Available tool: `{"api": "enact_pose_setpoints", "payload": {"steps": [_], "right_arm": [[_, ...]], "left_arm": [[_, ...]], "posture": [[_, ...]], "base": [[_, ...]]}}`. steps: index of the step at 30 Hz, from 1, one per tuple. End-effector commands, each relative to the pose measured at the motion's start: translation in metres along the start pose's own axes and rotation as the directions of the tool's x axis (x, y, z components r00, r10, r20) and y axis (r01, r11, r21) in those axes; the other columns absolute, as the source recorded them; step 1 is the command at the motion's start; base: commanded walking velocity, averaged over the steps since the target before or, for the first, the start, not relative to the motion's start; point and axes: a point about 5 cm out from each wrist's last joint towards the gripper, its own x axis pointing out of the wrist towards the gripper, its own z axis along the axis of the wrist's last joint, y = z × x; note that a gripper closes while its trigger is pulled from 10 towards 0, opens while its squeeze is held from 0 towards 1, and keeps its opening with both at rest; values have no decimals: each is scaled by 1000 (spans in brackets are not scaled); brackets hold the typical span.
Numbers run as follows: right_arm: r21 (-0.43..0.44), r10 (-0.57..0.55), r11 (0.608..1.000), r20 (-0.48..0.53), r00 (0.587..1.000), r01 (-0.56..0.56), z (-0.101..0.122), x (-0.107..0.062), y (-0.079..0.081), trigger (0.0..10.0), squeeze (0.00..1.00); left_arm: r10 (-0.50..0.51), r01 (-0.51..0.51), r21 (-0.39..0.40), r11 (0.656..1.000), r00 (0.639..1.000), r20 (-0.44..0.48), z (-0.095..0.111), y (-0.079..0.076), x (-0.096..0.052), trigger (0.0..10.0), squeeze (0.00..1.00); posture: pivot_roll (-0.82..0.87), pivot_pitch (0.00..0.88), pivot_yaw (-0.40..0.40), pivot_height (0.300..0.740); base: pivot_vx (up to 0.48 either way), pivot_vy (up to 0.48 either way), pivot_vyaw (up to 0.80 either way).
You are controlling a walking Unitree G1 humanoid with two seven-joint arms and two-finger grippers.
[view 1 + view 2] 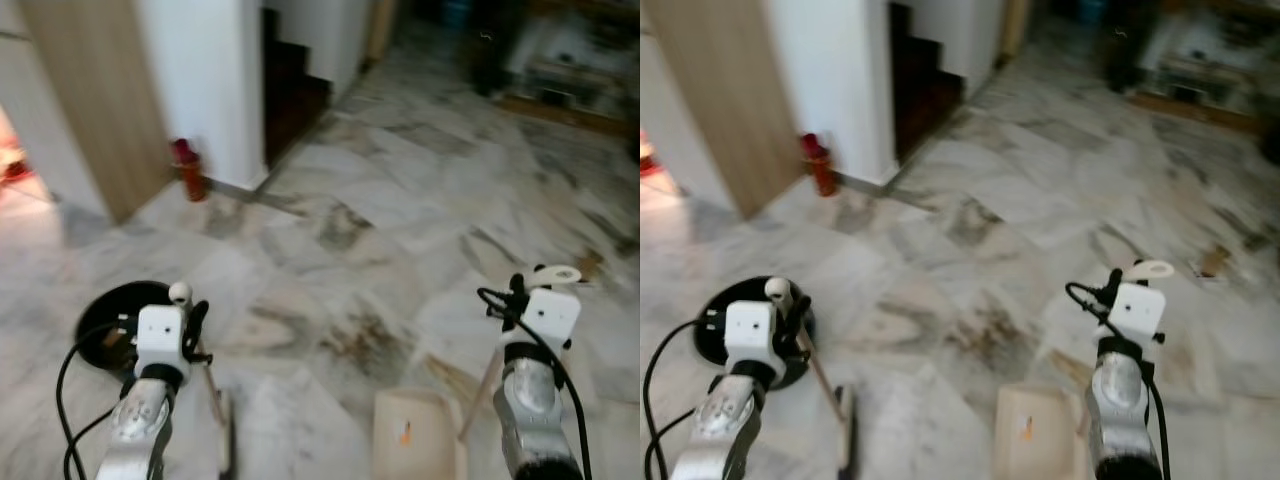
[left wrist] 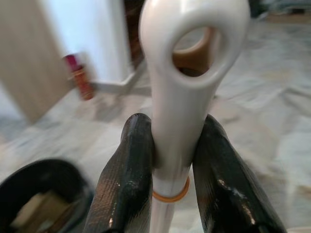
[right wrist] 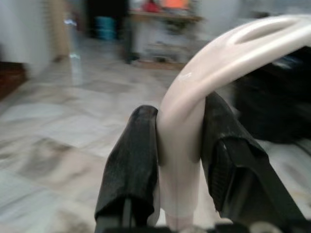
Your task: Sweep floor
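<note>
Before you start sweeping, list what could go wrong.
1. The left pincer grips the broom handle at its very top, so the broom head may swing wide and hit the black round bucket beside it.
2. The right pincer holds the dustpan handle by its curved end; the dustpan could twist.
3. The red bottle by the wall could get knocked over.

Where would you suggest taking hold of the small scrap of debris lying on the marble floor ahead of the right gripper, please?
The debris lies flat on the floor, so pinching looks unpromising. Better to sweep it with the broom from its far side toward the dustpan.
</note>
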Motion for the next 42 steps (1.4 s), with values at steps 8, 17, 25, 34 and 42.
{"api": "enact_pose_setpoints", "payload": {"steps": [8, 17, 25, 34, 42], "right_arm": [[0, 27, 1000, 59, 998, -27, 12, 6, 6, 10000, 0], [25, 28, 999, 90, 996, -30, 18, 6, 6, 10000, 0], [44, 40, 998, 96, 995, -45, 19, 7, 12, 10000, 0], [73, 66, 995, 85, 994, -72, 19, 7, 20, 10000, 0], [75, 83, 993, 86, 993, -89, 20, 9, 22, 10000, 0]], "left_arm": [[6, -5, -18, 1000, 999, 40, 5, 0, 2, 10000, 0], [31, -31, -22, 999, 999, 28, 1, 5, 2, 10000, 0], [40, -40, -10, 999, 999, 35, 4, 9, 9, 10000, 0], [66, -66, -13, 998, 997, 36, 3, 14, 8, 10000, 0], [72, -71, -15, 997, 997, 37, 3, 14, 9, 10000, 0]], "posture": [[46, 0, -38, 740], [28, 0, -28, 740], [32, 0, -16, 740], [49, 0, -29, 740], [48, 0, -33, 740]], "base": [[0, 0, -788], [0, 0, -164], [236, 0, 0], [330, 0, 0], [330, 0, 0]]}}
